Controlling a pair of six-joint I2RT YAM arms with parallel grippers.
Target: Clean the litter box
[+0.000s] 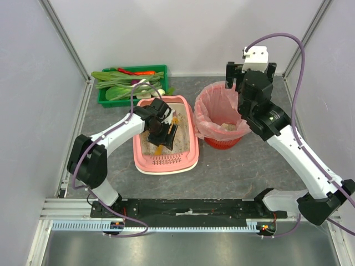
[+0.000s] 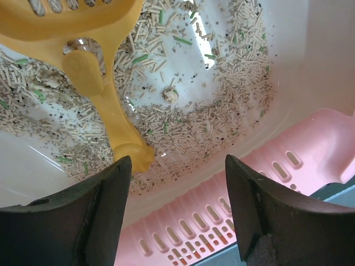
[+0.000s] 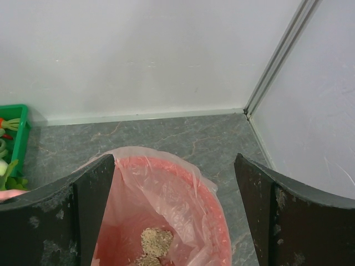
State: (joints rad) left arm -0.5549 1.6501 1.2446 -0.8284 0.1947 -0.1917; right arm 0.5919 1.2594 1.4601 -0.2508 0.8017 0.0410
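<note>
Litter box (image 1: 166,163): pink rim and ledge, the ledge patterned with rows of slots; inner wall white. Litter (image 2: 183,124): beige-grey pellets, scattered green ones, dark specks. Scoop (image 2: 105,94): yellow-orange. Bin (image 1: 223,143): red, lined with a translucent pink bag (image 3: 166,183). Crate (image 1: 103,101): green, holding green, white, red and orange vegetables (image 1: 119,80). Table (image 1: 238,172): grey, marbled with pale veins. Left gripper (image 2: 177,160): black. Right gripper (image 3: 173,160): black, flecked with pale scuffs.

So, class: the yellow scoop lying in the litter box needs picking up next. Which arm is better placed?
Left. The left end effector hangs open right by the scoop handle inside the litter box. The right end effector is open over the red bin instead.
</note>
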